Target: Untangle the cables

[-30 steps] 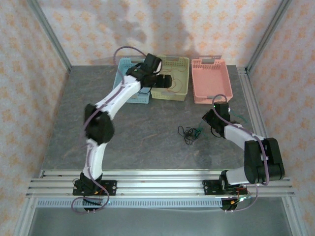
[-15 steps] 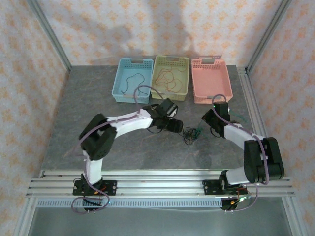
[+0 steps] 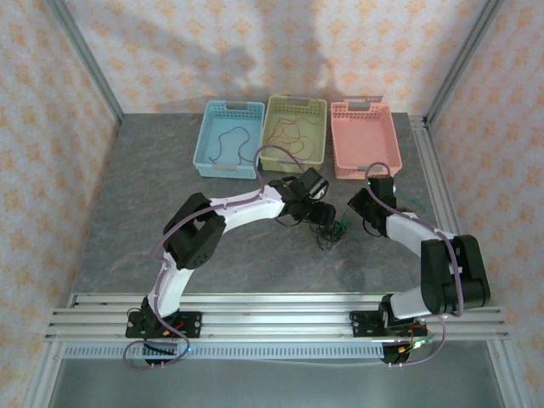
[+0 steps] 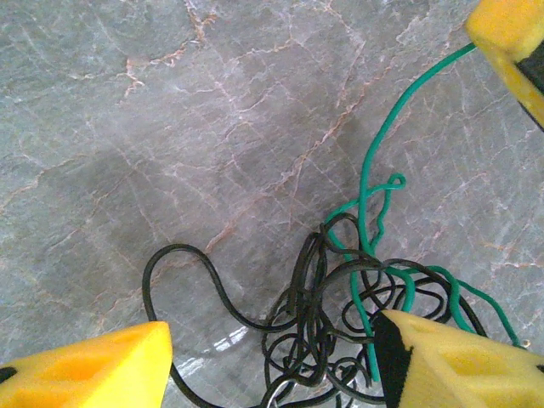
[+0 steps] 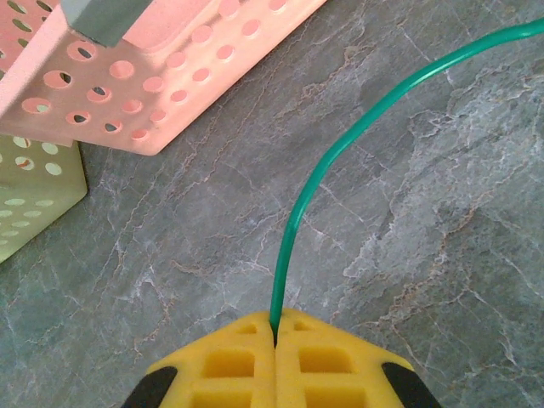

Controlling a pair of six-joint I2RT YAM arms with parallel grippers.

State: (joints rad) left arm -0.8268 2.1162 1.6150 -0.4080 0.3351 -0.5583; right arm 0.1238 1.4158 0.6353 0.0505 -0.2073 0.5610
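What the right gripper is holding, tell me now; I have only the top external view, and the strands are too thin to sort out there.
Observer: In the right wrist view, the right gripper is shut on a single green cable, pinched at the very tips.
Operator: Now give me the left gripper's state.
Observer: In the left wrist view, the left gripper is open, and the knot of black cables lies between its fingers.
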